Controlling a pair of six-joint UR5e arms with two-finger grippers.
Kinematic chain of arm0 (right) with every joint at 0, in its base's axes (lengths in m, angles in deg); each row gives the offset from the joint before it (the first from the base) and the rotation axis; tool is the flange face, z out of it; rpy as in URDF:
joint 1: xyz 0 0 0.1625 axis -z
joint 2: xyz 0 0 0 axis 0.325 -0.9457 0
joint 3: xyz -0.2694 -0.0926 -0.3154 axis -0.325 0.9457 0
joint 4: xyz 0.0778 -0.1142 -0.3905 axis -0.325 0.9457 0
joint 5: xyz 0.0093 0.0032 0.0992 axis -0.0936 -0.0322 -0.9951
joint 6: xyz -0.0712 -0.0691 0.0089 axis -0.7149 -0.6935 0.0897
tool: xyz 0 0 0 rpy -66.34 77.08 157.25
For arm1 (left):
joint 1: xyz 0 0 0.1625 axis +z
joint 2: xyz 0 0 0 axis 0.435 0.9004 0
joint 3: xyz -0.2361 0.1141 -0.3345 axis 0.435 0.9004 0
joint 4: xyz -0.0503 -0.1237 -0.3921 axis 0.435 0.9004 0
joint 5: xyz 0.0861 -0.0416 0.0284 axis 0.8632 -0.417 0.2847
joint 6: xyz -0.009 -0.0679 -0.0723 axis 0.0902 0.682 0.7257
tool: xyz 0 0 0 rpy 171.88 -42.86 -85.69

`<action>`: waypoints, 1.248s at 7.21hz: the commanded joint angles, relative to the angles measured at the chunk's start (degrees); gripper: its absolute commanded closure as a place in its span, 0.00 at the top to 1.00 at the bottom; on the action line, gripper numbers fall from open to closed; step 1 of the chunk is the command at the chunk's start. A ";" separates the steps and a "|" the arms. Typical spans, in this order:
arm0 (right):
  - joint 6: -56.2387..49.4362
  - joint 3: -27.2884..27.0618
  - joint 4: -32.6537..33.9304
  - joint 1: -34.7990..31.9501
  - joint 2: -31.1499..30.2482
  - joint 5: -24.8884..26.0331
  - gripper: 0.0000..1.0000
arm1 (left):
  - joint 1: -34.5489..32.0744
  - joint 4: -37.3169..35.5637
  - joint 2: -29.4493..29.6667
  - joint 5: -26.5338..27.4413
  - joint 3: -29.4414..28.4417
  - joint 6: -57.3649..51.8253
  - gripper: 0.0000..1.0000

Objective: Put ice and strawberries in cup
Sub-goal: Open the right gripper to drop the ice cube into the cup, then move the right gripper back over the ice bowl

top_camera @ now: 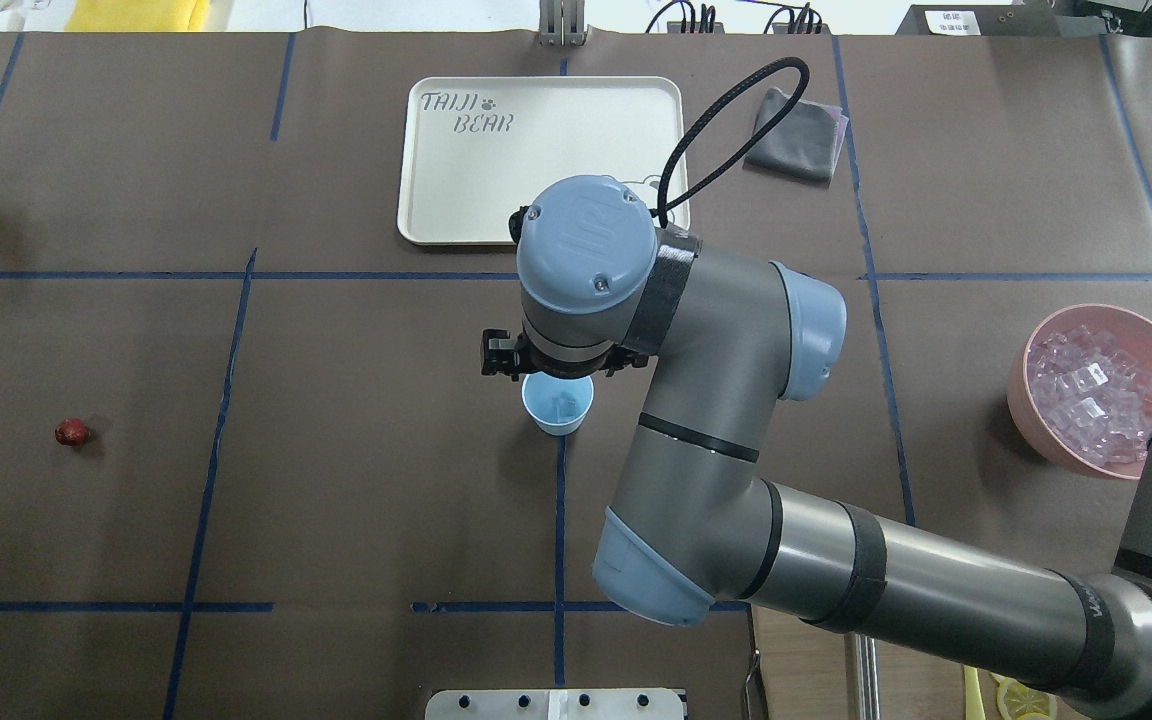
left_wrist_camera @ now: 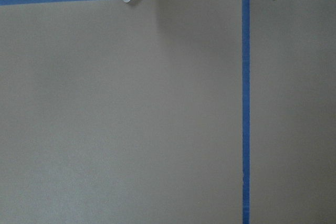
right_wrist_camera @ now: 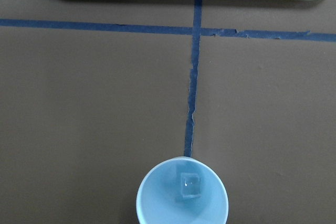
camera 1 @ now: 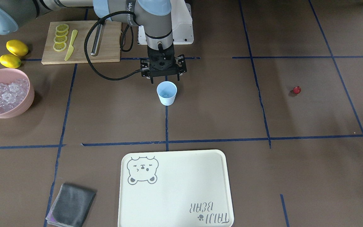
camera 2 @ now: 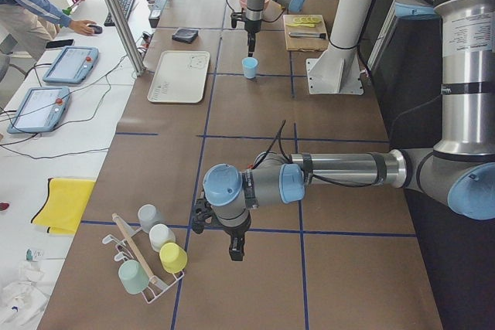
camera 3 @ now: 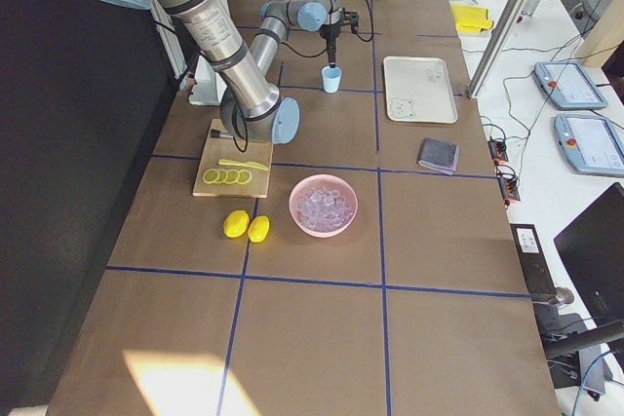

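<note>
The cream bear tray (camera 1: 175,189) lies on the operators' side of me, with nothing on it. The pink bowl (camera 1: 27,99) of ice (camera 1: 5,94) sits well off to my right.

My right claw (camera 1: 164,78) hangs just above the light blue cup (camera 1: 167,93), a little back from it toward my base. Its jaws are spread and hold nothing. The cup stands upright on a blue tape line, and my right wrist camera shows a single ice cube (right_wrist_camera: 190,186) on its floor. I judge the ice step begun, and the berry not yet started.

The coming move turns on the ice. The strawberry lies alone on the bare mat, well apart from the cup and straight out toward my left side. It is about level with the cup, no nearer my base and no farther. It is too small for me to read which way its long axis or green top points.

My left claw (camera 2: 234,249) hangs at the far left end of the table beside a rack of tumblers (camera 2: 151,264), and its jaws are spread wide. The berry is in that arm's half, so I would send the left arm, though I cannot say which claw is closer.
</note>
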 commanded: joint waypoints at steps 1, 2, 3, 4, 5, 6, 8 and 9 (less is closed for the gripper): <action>-3.97 -4.34 0.45 -6.12 -4.18 -6.56 1.00 | 0.00 0.15 0.00 0.02 -0.01 0.00 1.00; -10.96 -8.81 0.45 -11.21 -9.70 -11.57 1.00 | 0.00 0.24 0.00 0.02 -0.01 0.00 1.00; -17.21 -12.86 0.45 -16.30 -15.49 -16.24 1.00 | 0.00 0.24 0.00 0.02 -0.01 0.00 1.00; -23.89 -14.55 0.45 -21.75 -19.73 -19.68 1.00 | 0.00 0.24 0.00 -0.07 -0.01 0.00 1.00; -32.22 -16.66 0.45 -25.28 -25.25 -21.80 1.00 | 0.00 0.24 0.00 -0.07 -0.01 0.00 1.00; -41.00 -17.72 0.28 -29.15 -30.79 -22.34 1.00 | 0.00 0.24 0.00 0.02 -0.01 0.00 1.00; -60.87 -17.56 -0.07 -38.54 -41.17 -25.32 1.00 | 0.00 0.24 0.00 -0.07 -0.01 0.00 1.00; -65.39 -17.64 -0.34 -40.07 -45.31 -25.68 1.00 | 0.00 0.24 0.00 -0.07 0.08 0.00 1.00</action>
